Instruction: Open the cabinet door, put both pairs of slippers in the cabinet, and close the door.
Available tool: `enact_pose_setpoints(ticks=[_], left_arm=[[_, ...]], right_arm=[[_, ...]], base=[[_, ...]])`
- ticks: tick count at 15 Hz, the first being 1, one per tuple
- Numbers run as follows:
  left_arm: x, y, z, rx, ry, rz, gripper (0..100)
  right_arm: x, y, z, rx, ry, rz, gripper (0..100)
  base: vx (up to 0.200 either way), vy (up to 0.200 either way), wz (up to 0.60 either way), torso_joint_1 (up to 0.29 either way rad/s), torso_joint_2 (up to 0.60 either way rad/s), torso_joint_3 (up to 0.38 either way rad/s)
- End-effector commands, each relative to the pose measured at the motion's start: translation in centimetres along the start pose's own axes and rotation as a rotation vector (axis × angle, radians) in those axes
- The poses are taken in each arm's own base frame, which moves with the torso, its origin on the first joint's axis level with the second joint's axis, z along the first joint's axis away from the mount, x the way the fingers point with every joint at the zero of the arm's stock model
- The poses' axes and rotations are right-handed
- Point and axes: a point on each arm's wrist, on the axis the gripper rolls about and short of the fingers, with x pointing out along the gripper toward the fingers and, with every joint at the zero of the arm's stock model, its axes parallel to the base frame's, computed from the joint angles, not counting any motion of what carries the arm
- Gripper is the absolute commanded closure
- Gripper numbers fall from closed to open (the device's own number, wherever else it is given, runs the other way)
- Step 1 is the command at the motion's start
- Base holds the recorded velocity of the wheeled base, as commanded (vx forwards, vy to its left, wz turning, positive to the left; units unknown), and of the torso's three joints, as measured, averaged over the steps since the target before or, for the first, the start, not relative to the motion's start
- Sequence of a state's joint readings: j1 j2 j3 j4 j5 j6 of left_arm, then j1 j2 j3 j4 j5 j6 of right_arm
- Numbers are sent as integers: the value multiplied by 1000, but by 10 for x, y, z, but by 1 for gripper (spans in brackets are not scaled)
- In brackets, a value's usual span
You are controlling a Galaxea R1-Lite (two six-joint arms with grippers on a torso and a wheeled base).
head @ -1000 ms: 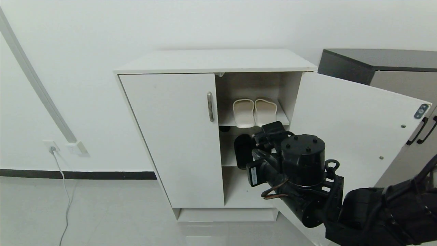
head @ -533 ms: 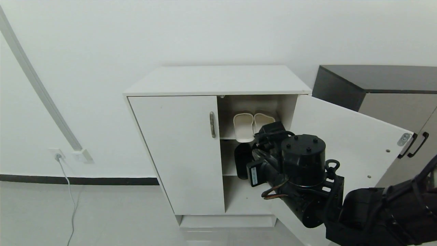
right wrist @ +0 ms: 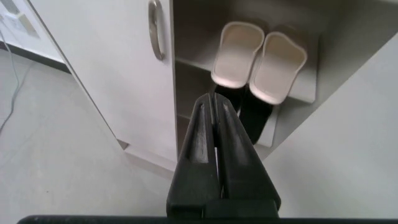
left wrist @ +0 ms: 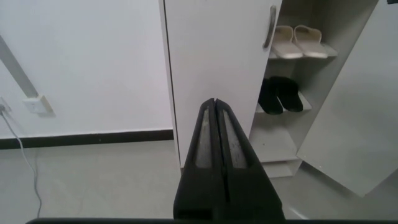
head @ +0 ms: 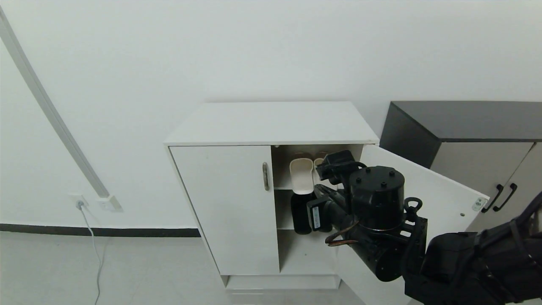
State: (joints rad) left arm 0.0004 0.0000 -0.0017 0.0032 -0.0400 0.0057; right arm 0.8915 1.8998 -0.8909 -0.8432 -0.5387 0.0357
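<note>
Upper shelf (left wrist: 333, 52): beige slippers (left wrist: 307, 41); middle shelf (left wrist: 308, 100): black slippers (left wrist: 280, 95)

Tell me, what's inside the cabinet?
The cabinet holds cream slippers up top and black slippers on the level beneath them. The shut left door hides the other half.

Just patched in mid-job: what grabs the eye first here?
The white cabinet stands with its right door swung open and its left door shut. Inside, beige slippers sit on the upper shelf and black slippers on the shelf below. The right gripper, shut, hangs before the opening.
</note>
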Motion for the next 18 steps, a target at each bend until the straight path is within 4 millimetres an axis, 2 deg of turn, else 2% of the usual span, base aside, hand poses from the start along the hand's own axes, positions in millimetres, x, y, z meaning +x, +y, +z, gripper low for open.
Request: enact_pose_setpoints(ticks=[1, 11, 18], left_arm=[[0, 0, 0, 0, 2, 1, 100], [0, 0, 0, 0, 2, 1, 100], [0, 0, 0, 0, 2, 1, 100]], right_arm=[[0, 0, 0, 1, 0, 0, 100], [1, 0, -1, -2, 3, -2, 100], [4, -7, -4, -4, 13, -17, 100]], base=[[0, 0, 0, 222, -535, -315], [0, 0, 0, 246, -565, -323], [0, 0, 0, 179, -392, -212]])
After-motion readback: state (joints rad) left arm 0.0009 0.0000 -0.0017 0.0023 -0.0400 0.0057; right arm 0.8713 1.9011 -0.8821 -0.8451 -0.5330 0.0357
